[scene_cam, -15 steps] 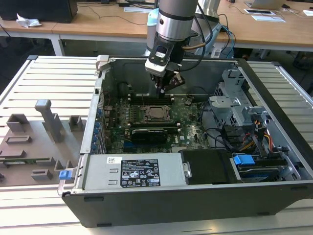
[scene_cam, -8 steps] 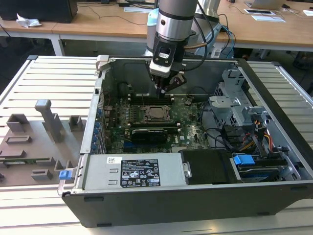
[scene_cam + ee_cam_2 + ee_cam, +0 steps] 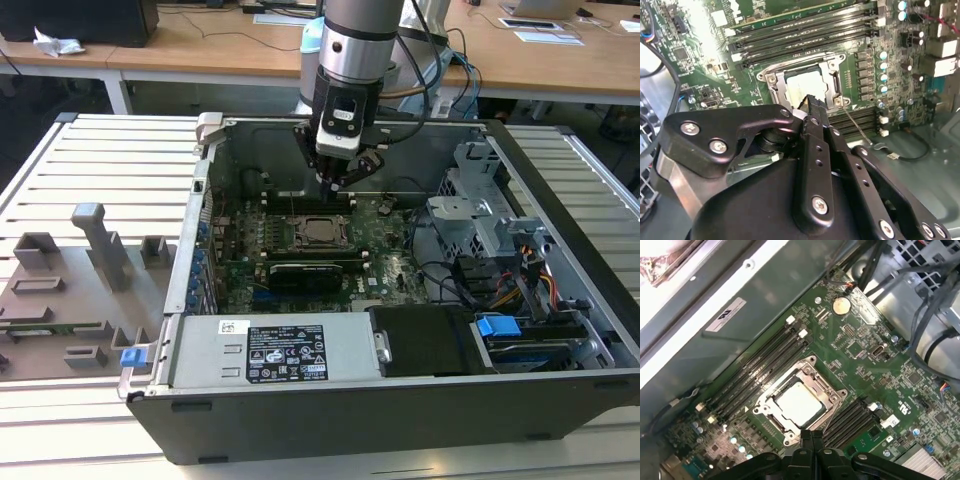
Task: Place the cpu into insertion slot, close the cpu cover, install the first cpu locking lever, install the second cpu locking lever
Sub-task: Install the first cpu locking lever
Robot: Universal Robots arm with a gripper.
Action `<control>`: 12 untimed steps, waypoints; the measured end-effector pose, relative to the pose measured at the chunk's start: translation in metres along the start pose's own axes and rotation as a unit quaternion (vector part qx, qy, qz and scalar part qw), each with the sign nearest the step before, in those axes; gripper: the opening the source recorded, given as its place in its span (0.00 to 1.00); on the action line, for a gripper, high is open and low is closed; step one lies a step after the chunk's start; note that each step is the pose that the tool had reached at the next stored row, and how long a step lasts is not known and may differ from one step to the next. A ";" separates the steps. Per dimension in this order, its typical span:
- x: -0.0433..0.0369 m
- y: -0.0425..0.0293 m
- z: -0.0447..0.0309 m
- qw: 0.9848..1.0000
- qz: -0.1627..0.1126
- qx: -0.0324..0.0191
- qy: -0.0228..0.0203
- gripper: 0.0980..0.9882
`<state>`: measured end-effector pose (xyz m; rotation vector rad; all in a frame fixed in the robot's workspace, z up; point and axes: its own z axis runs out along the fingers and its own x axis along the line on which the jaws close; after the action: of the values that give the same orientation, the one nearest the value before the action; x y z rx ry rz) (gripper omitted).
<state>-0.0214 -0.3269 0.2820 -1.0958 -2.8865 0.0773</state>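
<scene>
office desks (image 3: pixel 200 45) behind, slatted table (image 3: pixel 110 150), open computer case (image 3: pixel 400 410); gripper (image 3: pixel 334 183) fingers closed near cpu (image 3: pixel 322 232)

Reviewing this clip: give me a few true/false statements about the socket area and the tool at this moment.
1. The cpu sits in the insertion slot. True.
2. The cpu cover stands upright. False: it lies flat, framing the cpu.
3. The tool grips the cpu. False: it is shut with nothing in it, hanging above the slot.
4. The tool is inside the open computer case. True.
</scene>
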 end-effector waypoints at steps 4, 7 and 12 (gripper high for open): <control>0.0000 0.0000 0.0000 0.999 -0.040 0.001 -0.003 0.01; 0.0000 0.0000 0.0000 0.998 -0.061 0.002 -0.004 0.01; 0.0000 0.0000 0.0000 0.994 -0.106 0.003 -0.007 0.01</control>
<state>-0.0214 -0.3269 0.2820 -0.7830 -2.9922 0.0856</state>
